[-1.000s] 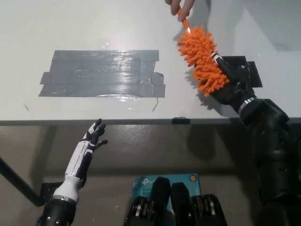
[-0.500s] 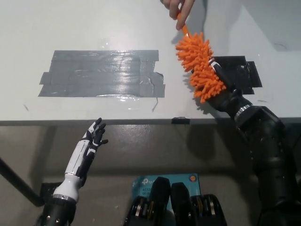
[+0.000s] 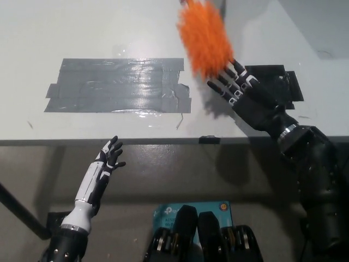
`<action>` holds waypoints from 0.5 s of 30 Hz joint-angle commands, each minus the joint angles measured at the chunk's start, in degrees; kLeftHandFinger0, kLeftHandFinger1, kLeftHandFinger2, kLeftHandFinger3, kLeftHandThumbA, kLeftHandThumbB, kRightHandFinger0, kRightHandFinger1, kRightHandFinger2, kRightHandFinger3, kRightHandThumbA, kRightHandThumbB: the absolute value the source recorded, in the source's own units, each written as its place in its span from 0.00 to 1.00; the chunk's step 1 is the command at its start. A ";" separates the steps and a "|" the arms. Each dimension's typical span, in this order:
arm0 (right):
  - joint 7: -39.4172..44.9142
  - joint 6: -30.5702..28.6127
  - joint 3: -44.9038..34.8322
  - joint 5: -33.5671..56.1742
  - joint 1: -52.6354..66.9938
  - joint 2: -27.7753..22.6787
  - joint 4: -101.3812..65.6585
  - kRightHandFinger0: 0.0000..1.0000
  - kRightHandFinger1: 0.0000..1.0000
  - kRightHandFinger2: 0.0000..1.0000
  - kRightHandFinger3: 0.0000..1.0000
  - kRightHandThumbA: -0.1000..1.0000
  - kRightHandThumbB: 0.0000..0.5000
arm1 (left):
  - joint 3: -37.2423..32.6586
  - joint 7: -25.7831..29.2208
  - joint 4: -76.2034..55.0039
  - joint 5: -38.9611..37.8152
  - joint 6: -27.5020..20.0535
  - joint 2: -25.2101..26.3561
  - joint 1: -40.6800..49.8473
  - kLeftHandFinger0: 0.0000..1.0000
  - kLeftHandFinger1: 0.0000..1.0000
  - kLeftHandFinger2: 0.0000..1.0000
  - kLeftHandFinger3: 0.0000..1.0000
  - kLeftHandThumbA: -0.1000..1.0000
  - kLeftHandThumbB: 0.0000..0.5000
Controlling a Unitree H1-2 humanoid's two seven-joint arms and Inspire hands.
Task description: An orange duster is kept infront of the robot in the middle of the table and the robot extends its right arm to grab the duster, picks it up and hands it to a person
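Head view: orange duster [image 3: 203,38] was motion-blurred at far centre-right of white table [image 3: 65,27], off black right hand [image 3: 246,94], its top end cut by frame edge. Right hand lay palm-up over table just near-right of duster, fingers [image 3: 224,82] spread wide toward it, holding nothing. Grey tape patch [image 3: 117,85] lay on table to left of hand. White left hand [image 3: 109,158] hung below near table edge at left, fingers apart, empty.

orange duster [image 3: 203,37]: 1, blurred | robot hand: 2, white [image 3: 110,157] and black [image 3: 245,95] | grey tape patch [image 3: 120,85]: 1 | black tape patch [image 3: 284,82]: apparently 1
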 commanded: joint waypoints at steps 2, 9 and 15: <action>5.64 -1.15 1.04 0.24 0.18 -1.80 -6.69 1.00 1.00 1.00 1.00 0.73 1.00 | 0.48 -0.84 -0.68 -0.50 -0.60 1.11 -1.70 0.85 0.96 1.00 1.00 0.94 0.30; 5.74 -3.56 3.27 -2.53 7.37 -3.67 -23.97 1.00 1.00 1.00 1.00 0.83 1.00 | 0.49 -0.93 -0.39 -0.53 -0.76 1.30 -1.84 0.85 0.95 1.00 1.00 0.93 0.29; -1.03 -15.16 8.29 -19.79 20.35 -4.42 -42.91 1.00 1.00 1.00 1.00 0.89 0.78 | 0.41 -1.01 0.41 -0.67 -1.31 1.28 -1.35 0.85 0.95 1.00 1.00 0.93 0.32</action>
